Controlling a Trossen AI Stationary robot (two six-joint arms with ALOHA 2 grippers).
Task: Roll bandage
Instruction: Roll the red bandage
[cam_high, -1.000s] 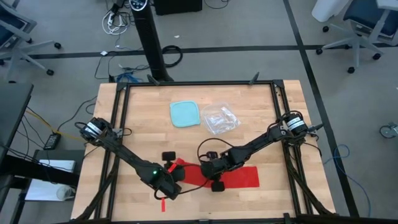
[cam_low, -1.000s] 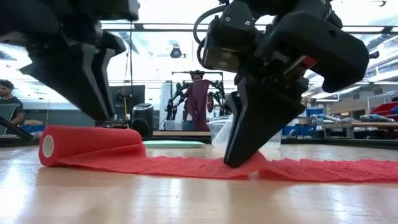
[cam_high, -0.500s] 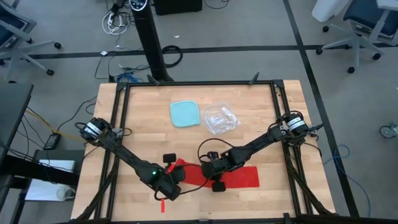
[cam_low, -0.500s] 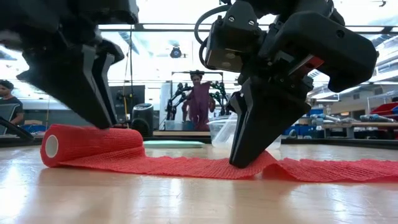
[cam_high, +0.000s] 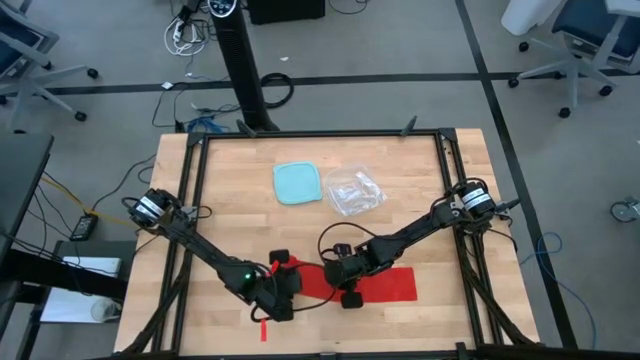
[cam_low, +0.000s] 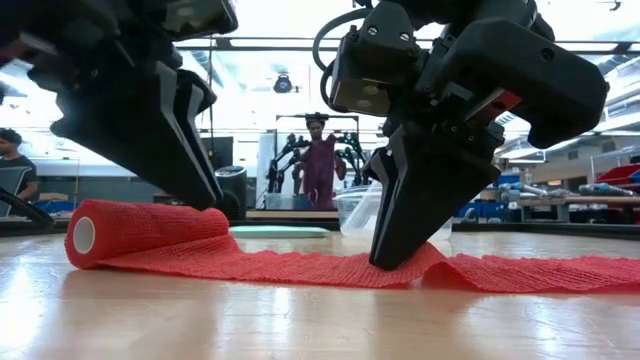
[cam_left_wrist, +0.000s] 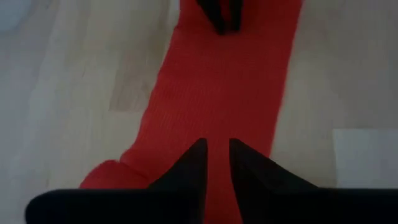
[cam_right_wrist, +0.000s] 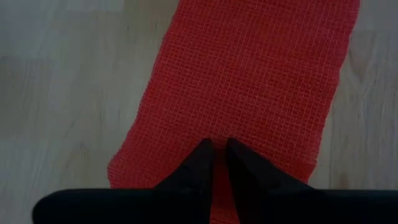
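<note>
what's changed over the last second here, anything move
The left gripper has shifted along the rolled end of the bandage toward the right gripper and now touches the roll. The right gripper stayed pressed on the flat strip, fingers nearly closed. The roll, blue container and plastic bag have not moved.

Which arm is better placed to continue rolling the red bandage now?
Left. Its tool sits at the rolled end of the bandage, while the right tool pins the flat strip down.

Right gripper (cam_right_wrist: 218, 149) (nearly closed) presses bandage (cam_right_wrist: 249, 81).
</note>
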